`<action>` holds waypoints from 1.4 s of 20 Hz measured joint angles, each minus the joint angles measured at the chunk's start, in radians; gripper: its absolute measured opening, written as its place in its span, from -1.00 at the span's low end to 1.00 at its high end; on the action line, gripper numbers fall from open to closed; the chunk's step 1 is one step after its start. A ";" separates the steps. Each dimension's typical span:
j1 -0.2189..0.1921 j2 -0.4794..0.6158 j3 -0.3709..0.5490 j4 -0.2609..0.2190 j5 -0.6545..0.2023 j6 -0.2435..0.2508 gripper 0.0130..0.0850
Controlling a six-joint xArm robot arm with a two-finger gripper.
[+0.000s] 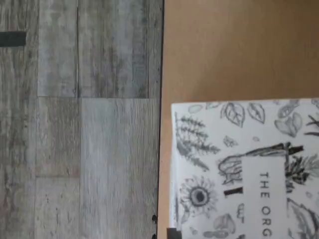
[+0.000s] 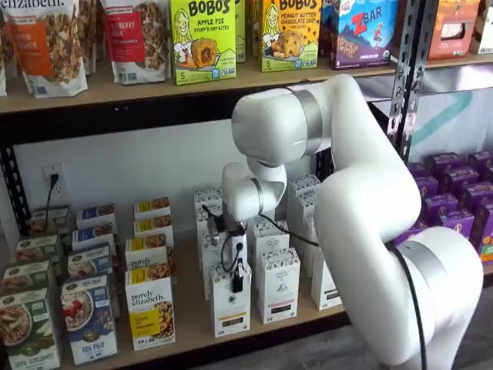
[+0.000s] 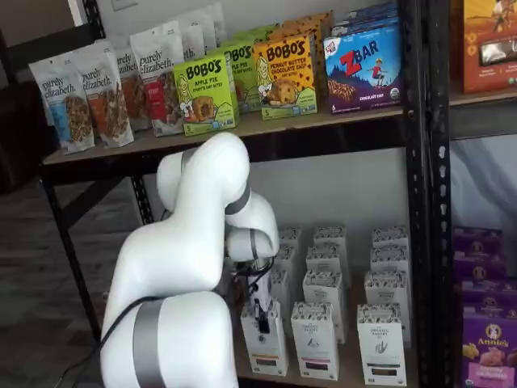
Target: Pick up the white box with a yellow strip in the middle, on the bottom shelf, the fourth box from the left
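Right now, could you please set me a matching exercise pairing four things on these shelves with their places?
Things:
1. green Bobo's apple pie box
2. purple cardboard boxes
3. white box printed with black leaf drawings
4. white wall socket

Places:
A. on the back wall
B. front row, at the gripper
C. on the upper shelf
D. right-hand bay, past the black upright

Pairs: 1-C, 2-D, 3-B, 4-A
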State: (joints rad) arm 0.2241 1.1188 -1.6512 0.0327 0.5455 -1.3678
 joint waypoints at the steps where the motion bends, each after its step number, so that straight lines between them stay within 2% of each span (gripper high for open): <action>1: 0.000 -0.002 0.003 -0.007 -0.003 0.007 -0.11; 9: 0.006 -0.043 0.071 -0.062 -0.037 0.059 -0.11; 12: 0.011 -0.071 0.105 -0.085 -0.022 0.084 -0.11; 18: 0.026 -0.159 0.229 -0.112 -0.042 0.123 -0.11; 25: 0.046 -0.290 0.386 -0.092 -0.047 0.127 -0.11; 28: 0.055 -0.337 0.444 -0.116 -0.056 0.158 -0.11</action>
State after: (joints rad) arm 0.2787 0.7815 -1.2077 -0.0835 0.4892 -1.2098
